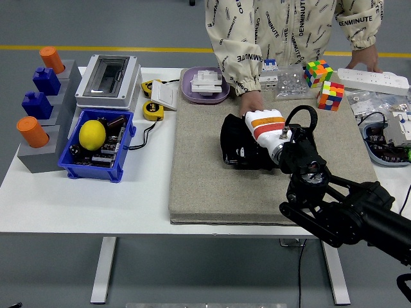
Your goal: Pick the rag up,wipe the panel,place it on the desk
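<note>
- Table point(83, 199) edge runs white along the near side, with bare tabletop showing at the near left, in front of the blue bin point(125, 138).
- Beige mat point(205, 186) covers the middle of the table; its near-left part lies open, while the far and right margins are hemmed in by clutter.
- Right hand point(260, 131), gloved in white with an orange band, presses down on the black rag point(234, 144) at the mat's centre, fingers closed over the cloth.
- Rag covers most of the dark panel beneath it; the panel itself cannot be made out clearly.
- Right arm point(340, 208) reaches in from the near right corner, crossing the mat's near right edge.
- Person point(282, 29) in a printed cream jacket stands at the far side, one hand point(252, 102) resting on the mat just beyond the robot's hand, the other point(366, 59) at the far right by a white power strip point(374, 80).
- Two colour cubes point(324, 83) sit on the far right of the mat; a purple tray point(187, 90) sits at its far left corner.
- Grey electrical box point(108, 78), yellow lemon point(92, 135) in the bin and a block toy point(38, 109) crowd the left end.
- Grey floor with a yellow line point(96, 48) lies beyond.
</note>
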Robot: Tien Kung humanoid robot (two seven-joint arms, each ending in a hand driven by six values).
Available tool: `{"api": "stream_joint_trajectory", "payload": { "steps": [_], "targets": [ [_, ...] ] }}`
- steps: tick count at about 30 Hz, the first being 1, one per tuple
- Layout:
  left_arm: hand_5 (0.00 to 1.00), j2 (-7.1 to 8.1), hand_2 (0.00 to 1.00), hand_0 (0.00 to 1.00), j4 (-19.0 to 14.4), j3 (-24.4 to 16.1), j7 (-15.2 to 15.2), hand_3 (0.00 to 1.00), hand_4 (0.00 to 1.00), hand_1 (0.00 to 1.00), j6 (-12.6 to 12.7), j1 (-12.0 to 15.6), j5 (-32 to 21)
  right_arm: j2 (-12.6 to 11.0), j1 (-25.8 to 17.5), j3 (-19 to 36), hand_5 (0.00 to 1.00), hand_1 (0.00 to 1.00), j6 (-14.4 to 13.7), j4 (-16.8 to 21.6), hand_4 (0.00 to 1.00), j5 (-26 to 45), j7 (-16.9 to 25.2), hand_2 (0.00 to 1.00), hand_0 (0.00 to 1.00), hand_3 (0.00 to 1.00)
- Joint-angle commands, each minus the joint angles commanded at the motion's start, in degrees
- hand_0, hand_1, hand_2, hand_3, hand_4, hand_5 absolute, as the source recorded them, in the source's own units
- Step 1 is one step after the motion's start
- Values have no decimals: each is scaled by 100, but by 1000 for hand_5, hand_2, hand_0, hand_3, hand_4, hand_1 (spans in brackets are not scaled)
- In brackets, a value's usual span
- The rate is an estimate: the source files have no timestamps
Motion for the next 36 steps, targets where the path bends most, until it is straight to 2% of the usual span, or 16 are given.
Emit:
{"api": "stream_joint_trajectory", "payload": {
  "steps": [17, 27, 36],
  "targets": [
    [445, -28, 696, 652, -6, -61, -3, 581, 679, 663, -3, 19, 33, -478, -241, 737, 264, 445, -19, -214, 914, -75, 1, 510, 399, 521],
    [445, -40, 695, 652, 0, -100, -7, 581, 679, 663, -2, 45, 57, -668, -435, 1468, 265, 445, -34, -453, 914, -190, -1, 509, 399, 521],
    [445, -52, 695, 652, -19, -93, -11, 581, 679, 663, -8, 47, 55, -763, -583, 1769, 264, 445, -37, -628, 915, -240, -6, 509, 399, 521]
  ]
}}
